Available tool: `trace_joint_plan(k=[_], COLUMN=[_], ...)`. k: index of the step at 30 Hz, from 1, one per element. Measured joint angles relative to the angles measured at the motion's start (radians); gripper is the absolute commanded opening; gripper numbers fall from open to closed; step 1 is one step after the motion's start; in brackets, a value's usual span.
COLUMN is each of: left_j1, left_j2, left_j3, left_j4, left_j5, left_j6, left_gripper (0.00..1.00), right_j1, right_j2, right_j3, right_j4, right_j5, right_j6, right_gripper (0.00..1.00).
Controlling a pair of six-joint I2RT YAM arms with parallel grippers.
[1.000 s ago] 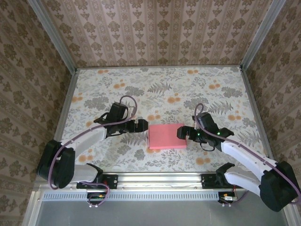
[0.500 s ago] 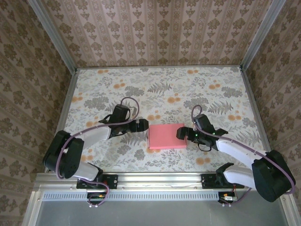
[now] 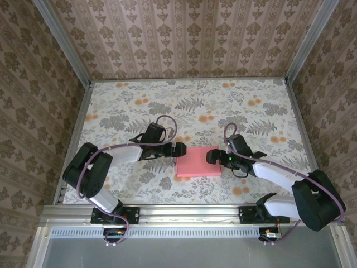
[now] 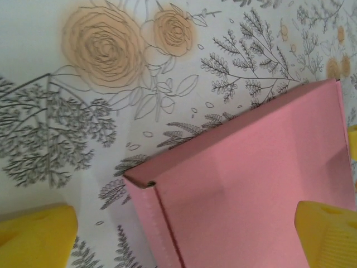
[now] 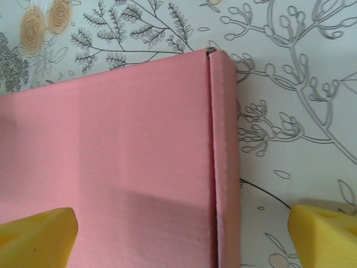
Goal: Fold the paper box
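Two grippers, one at each short end of the paper box point(image 3: 198, 162): left gripper point(image 3: 177, 149) at its far-left corner, right gripper point(image 3: 213, 156) over its far-right edge, both released, jaws spread wide, grasping nothing. Lies closed and flat, salmon side up, toward the near middle of the floral bench point(image 3: 234, 106), long axis running left to right, from one gripper to the other. Seems about equally near to both, so judged workable from either end or from both at once. Probably hinges, for any pressing or tucking move, on that left-right line, with each gripper facing inward along it. From above, gives the overall layout but hides how the jaws straddle the cardboard. From the left wrist, shows a box corner and its creased side wall between the yellow pads point(image 4: 328, 234), one pad over the top panel, the other over bare bench. From the right wrist, shows the right-hand fold line and narrow side panel between the pads, again one over the top and one beyond the edge. Cannot tell from any view whether a pad touches the cardboard. No loose flap visible; looks close to finished.
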State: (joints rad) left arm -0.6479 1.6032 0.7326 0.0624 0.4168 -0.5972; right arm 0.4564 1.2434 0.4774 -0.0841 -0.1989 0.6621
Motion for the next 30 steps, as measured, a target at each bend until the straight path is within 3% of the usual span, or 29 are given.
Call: trace_joint_plan(k=[12,22,30], left_j1=[-0.022,0.050,0.140], left_j2=[0.110,0.116,-0.058], left_j3=[0.127,0.178,0.175], left_j4=[0.022,0.029,-0.087], left_j5=[0.025,0.013,-0.063], left_j6=[-0.039,-0.012,0.106], left_gripper=[1.00,1.00,1.00], right_j1=[-0.001,-0.010,-0.059], right_j2=[0.100,0.214,0.132], right_j3=[0.087,0.207,0.228], right_j4=[0.044,0.057,0.016], right_j5=[-0.006,0.056,0.161], right_j6=[-0.004,-0.007,-0.062], right_gripper=[0.92,0.99,1.00])
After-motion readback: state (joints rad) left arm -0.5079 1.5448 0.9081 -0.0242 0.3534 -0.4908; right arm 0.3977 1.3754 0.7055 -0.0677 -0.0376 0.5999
